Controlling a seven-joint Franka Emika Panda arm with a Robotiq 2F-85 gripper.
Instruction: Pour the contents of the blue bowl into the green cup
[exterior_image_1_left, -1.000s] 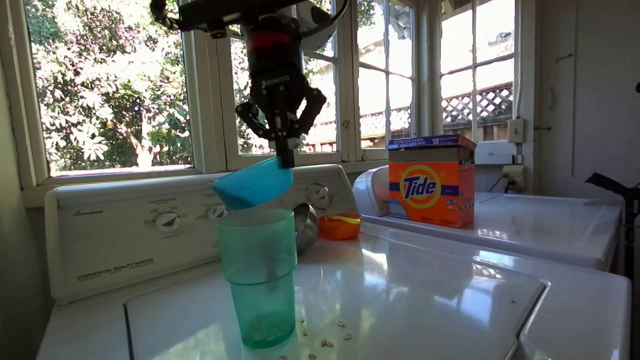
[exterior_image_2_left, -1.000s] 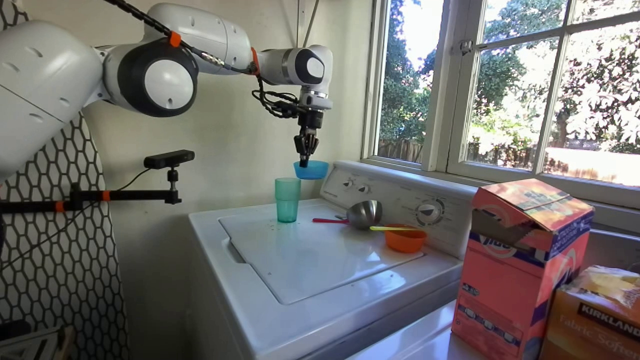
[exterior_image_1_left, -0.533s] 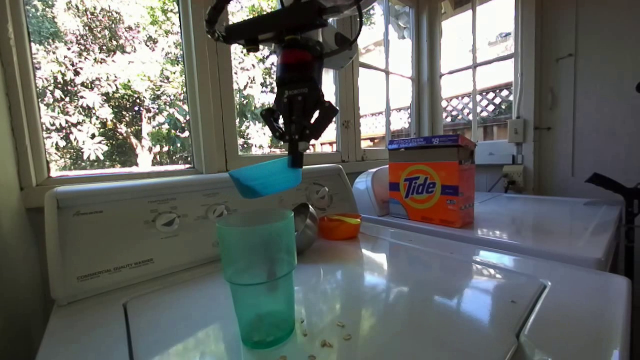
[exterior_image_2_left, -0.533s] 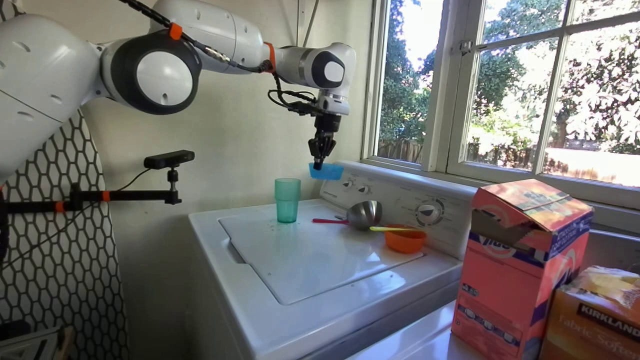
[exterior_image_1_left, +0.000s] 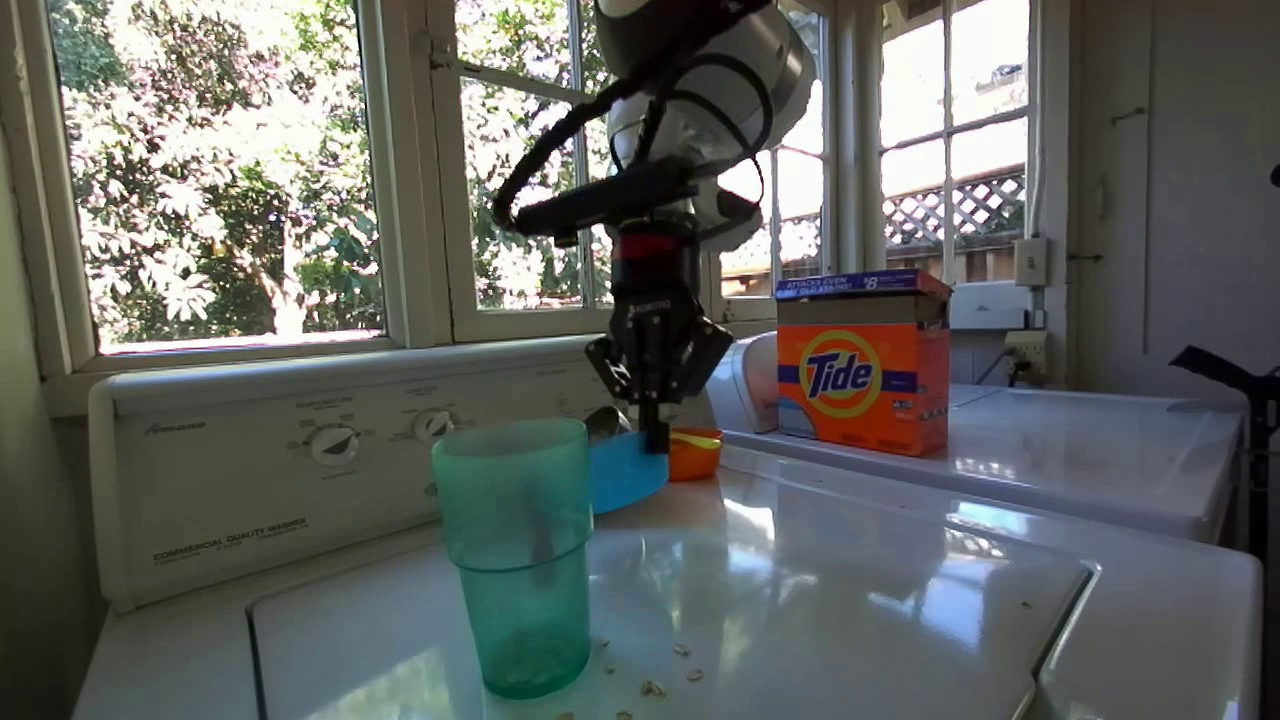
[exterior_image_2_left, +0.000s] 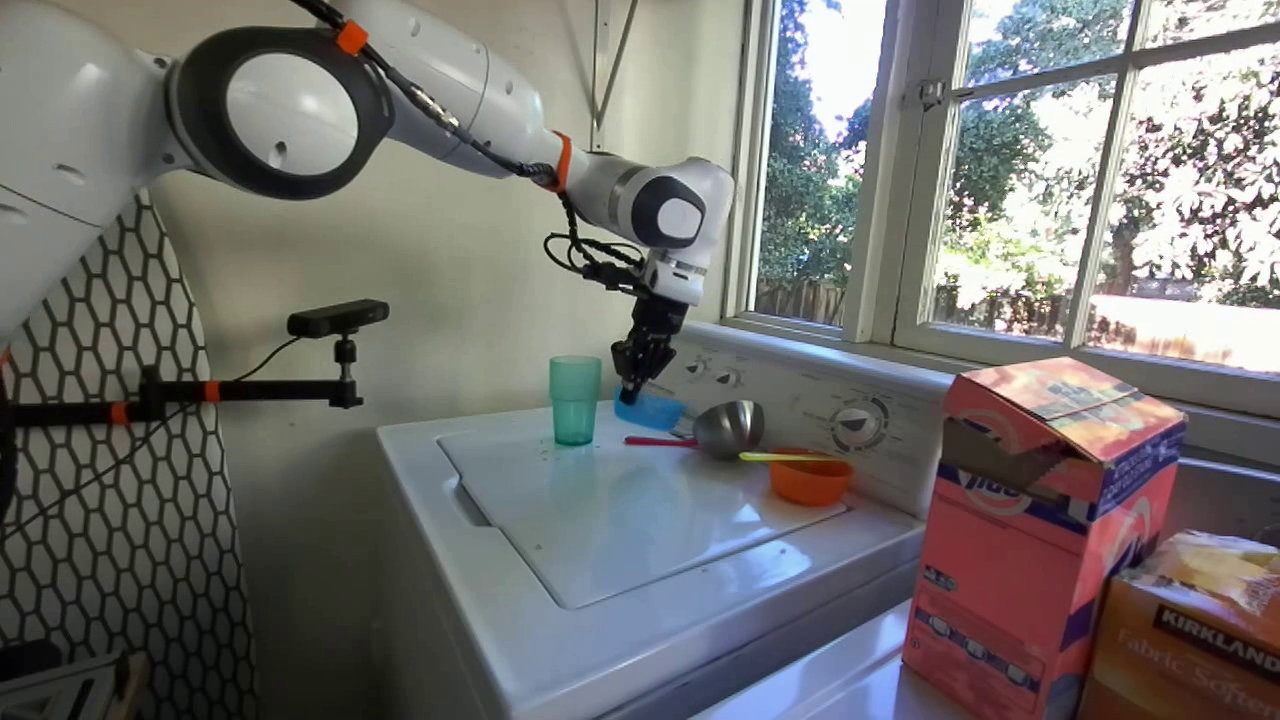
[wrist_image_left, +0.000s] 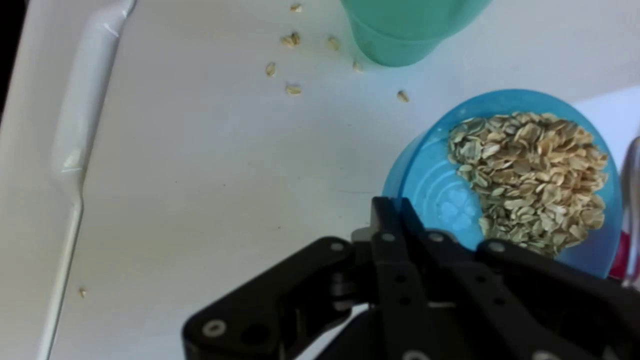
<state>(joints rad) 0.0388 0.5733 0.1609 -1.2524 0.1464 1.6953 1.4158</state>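
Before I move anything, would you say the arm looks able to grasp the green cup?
Probably not yet: its claw is shut on the edge of the blue bowl. The green cup stands upright nearby, apparently unobstructed, so a freed claw could likely reach it.

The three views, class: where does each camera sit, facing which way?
In an exterior view: near the Tide box, looking across the washer; arm and gripper show.
In an exterior view: close to the green cup, facing the control panel; gripper and some arm show.
Wrist view: on the wrist, facing down at the blue bowl; gripper only.
Both exterior views share the washer and green cup.
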